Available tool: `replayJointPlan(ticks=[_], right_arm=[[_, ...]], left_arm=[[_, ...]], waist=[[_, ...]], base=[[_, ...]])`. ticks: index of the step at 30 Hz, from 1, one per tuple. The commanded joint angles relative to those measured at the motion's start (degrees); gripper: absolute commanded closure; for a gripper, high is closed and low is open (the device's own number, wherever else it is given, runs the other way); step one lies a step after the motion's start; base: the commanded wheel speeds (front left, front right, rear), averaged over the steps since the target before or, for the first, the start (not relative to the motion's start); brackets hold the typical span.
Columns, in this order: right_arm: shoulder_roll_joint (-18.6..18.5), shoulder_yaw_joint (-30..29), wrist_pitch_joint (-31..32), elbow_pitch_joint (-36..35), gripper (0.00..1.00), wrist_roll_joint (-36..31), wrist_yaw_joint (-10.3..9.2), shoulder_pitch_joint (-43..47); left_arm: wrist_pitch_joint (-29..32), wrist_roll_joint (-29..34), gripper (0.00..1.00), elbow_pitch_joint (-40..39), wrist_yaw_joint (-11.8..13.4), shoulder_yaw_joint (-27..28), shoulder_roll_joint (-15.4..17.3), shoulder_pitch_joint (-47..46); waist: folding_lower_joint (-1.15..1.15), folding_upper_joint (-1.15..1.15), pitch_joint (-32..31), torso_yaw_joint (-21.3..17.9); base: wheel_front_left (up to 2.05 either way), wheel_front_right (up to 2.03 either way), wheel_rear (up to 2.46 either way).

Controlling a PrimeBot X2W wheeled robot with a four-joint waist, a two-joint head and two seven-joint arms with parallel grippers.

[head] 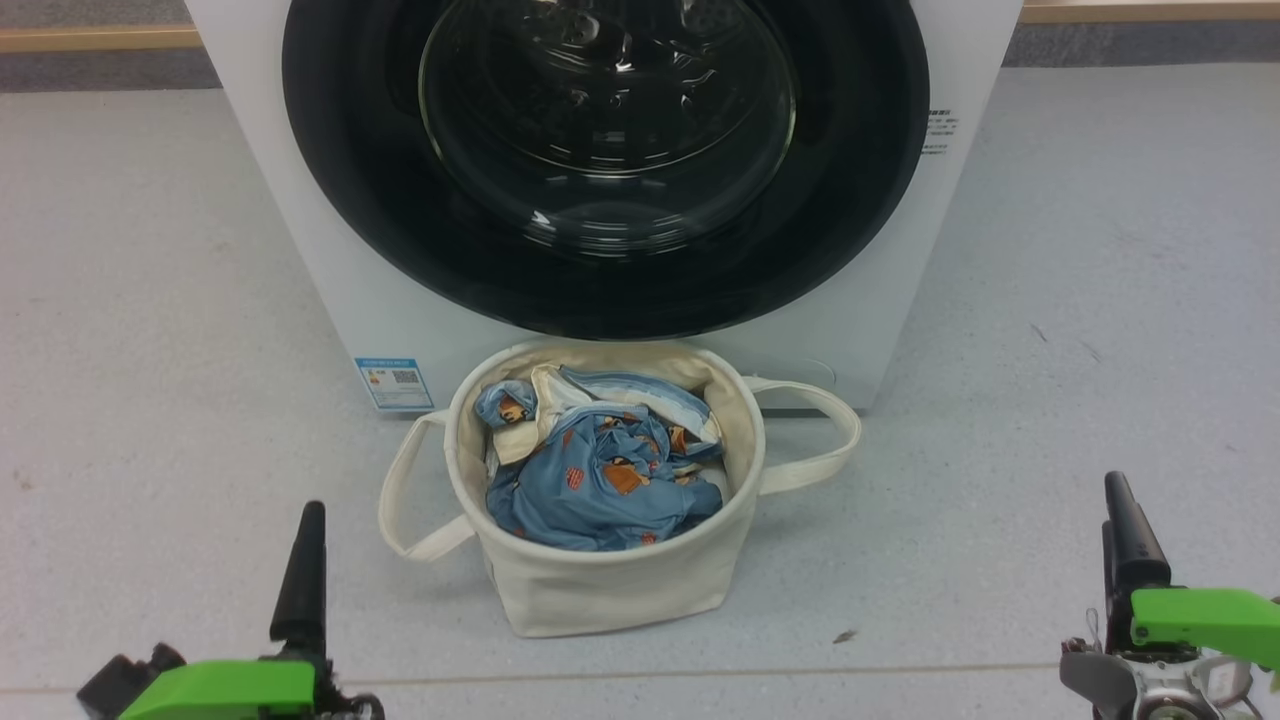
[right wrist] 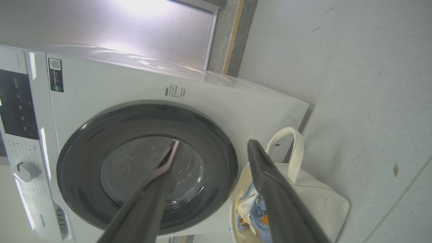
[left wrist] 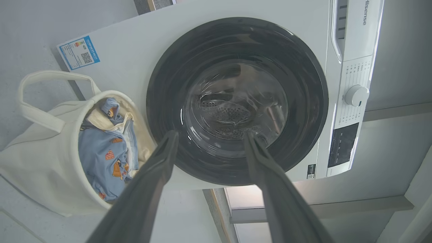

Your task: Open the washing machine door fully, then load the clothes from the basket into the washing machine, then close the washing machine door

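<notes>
- Head view: The washing machine door lies shut, flat against the white washing machine, so the opening step is not yet done.
- The basket stands on the floor just before the door's lower rim. It was probably put there so the clothes have a short way to travel.
- The clothes are heaped inside the basket below its rim, blue printed fabric with a pale piece among it. What lies underneath is hidden.
- The left hand and right hand hang low on either side, well apart from the basket and holding nothing. They are seen edge-on here, so the gap between the fingers cannot be read.
- The top of the door is cut off by the upper edge. No handle or latch can be made out on the glossy rim.
- Left wrist view: The left hand's two fingers are spread wide and empty, pointing at the lower part of the door without touching it, which looks like a ready pose.
- The steel drum shows dimly through the glass, and reflections make its contents hard to judge.
- One finger crosses the basket's near rim.
- Right wrist view: The right hand is likewise spread wide and empty, aimed between the door and the basket.
- One finger of that hand covers part of the clothes, and the basket's lower side is cut off.
- The door sits flush all round. I cannot tell which side carries the hinge.
</notes>
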Motion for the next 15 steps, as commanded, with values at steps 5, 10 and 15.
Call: replayJointPlan(ticks=[5,10,15], right_arm=[[-0.68,1.26,-1.5,-3.98,0.0,-6.36,0.27,-4.47],[-0.96,2.34,-2.17,-5.06,0.0,-12.7,0.29,-5.46],[-0.93,3.16,-3.01,-5.91,0.0,-18.69,0.32,-6.52]], left_arm=[[-1.52,6.92,0.0,-4.15,1.45,-0.63,0.62,-3.89],[-2.19,10.62,0.0,-5.01,2.57,-1.5,0.64,-4.63],[-3.02,15.15,0.0,-5.75,3.78,-2.67,0.67,-5.39]], waist=[[0.0,0.0,0.43,0.11],[0.0,0.0,0.61,0.22],[0.0,0.0,0.72,0.39]], base=[[0.0,0.0,0.0],[0.0,0.0,0.0],[0.0,0.0,0.0]])
